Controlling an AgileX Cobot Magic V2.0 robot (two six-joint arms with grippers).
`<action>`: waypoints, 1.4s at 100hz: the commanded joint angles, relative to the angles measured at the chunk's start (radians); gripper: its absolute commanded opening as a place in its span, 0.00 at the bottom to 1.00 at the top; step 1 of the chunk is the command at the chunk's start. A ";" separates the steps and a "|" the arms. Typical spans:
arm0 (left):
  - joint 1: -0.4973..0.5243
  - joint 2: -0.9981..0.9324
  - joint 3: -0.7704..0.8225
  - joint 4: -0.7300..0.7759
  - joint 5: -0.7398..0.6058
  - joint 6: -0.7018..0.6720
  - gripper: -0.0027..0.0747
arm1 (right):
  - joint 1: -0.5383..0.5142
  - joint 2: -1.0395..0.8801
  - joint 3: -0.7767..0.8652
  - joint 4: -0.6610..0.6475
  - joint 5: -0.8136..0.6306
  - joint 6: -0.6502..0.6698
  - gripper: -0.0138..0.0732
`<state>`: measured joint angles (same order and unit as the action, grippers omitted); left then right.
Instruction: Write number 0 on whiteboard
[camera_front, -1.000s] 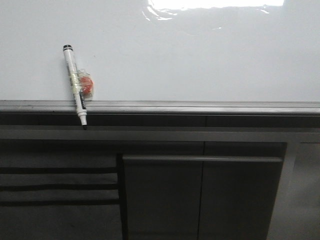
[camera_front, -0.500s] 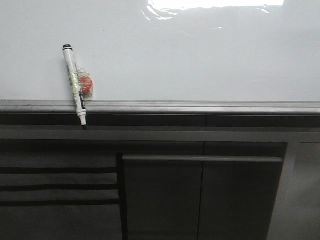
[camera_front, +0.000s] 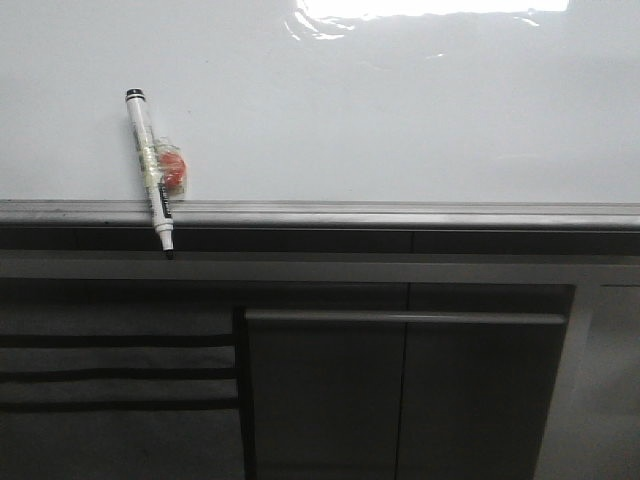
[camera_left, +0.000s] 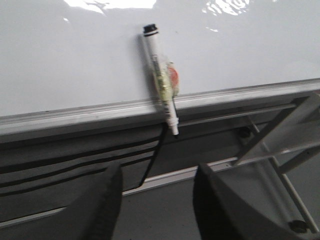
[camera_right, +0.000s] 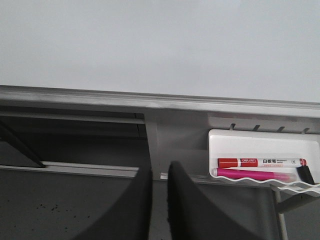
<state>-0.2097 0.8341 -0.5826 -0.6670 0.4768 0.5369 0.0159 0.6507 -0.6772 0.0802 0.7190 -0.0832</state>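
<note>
The whiteboard (camera_front: 400, 120) is glossy white and bare; no number 0 shows on it in any view. A clear-bodied marker (camera_front: 150, 170) with a black cap hangs slanted at the board's lower left, its tip past the grey edge rail (camera_front: 400, 213). An orange lump (camera_front: 173, 170) sits beside it. In the left wrist view the marker (camera_left: 159, 75) is up ahead of my left gripper (camera_left: 158, 170), which is open, empty and well short of it. My right gripper (camera_right: 160, 170) is slightly open and empty, below the board (camera_right: 160, 45). Neither gripper shows in the front view.
Dark grey floor shows below the rail. In the right wrist view a white tray (camera_right: 260, 142) hangs under the rail and holds a red marker (camera_right: 260, 162) and a pink marker (camera_right: 250, 174). A metal stand frame (camera_left: 280, 145) shows in the left wrist view.
</note>
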 joint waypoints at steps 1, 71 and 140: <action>-0.051 0.054 -0.026 -0.103 -0.078 0.058 0.55 | -0.006 0.009 -0.033 0.011 -0.058 -0.012 0.40; -0.289 0.570 -0.138 -0.189 -0.456 0.055 0.53 | -0.006 0.009 -0.033 0.021 -0.065 -0.012 0.48; -0.289 0.740 -0.302 -0.179 -0.516 0.055 0.41 | -0.006 0.009 -0.033 0.021 -0.075 -0.012 0.48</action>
<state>-0.4898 1.5855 -0.8399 -0.8540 0.0000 0.5897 0.0159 0.6528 -0.6772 0.1011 0.7152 -0.0870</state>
